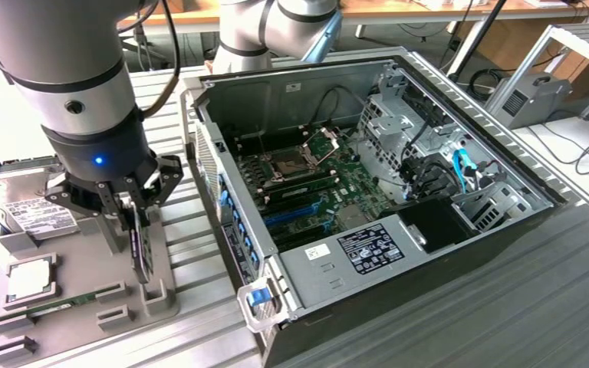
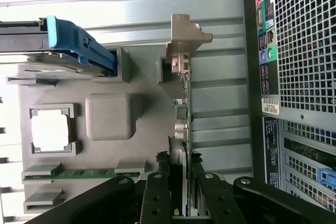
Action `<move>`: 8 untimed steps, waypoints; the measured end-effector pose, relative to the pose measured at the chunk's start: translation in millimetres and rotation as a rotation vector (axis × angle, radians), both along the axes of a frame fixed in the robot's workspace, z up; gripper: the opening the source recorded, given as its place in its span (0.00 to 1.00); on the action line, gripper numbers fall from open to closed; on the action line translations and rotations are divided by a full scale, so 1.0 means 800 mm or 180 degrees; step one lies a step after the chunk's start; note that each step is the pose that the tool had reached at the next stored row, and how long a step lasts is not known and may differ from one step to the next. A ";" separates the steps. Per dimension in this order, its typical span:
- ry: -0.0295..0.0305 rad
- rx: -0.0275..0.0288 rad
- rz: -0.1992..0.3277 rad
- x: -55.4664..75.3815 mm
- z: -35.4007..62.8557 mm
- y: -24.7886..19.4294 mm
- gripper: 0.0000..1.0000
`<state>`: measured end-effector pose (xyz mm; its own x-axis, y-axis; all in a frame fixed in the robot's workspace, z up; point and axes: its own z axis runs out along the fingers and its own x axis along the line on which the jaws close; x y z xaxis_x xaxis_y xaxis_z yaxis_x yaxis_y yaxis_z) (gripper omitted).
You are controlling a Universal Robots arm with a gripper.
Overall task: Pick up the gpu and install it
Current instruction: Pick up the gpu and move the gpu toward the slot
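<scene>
The gpu [image 1: 142, 247] hangs edge-on above a grey holder tray [image 1: 80, 253], a dark thin card at the exterior view's left. My gripper [image 1: 136, 205] reaches down over it, with a finger pressed on either side of its upper edge. In the wrist view the gpu [image 2: 184, 98] runs away from me as a thin green board. Its silver end bracket [image 2: 186, 38] is at the far end. My gripper [image 2: 180, 165] is shut on the near end, the black fingers [image 2: 159, 184] against both faces of the card. The card is held above the tray [image 2: 142, 145].
The open computer case [image 1: 459, 253] lies at the exterior view's right, its motherboard [image 1: 320, 192] and blue slots [image 1: 305, 211] exposed. The case's rear panel [image 2: 302, 51] is close beside the tray. A hard drive [image 1: 18, 203], a CPU [image 1: 31, 280] and a RAM stick [image 1: 59, 301] share the tray.
</scene>
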<state>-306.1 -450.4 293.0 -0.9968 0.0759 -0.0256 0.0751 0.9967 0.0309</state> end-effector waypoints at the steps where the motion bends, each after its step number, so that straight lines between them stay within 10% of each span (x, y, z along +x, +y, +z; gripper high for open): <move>1: 0.0000 0.0000 0.0000 0.000 0.000 0.0000 0.26; 8: 0.0000 0.0000 0.0000 0.000 0.003 0.0000 0.26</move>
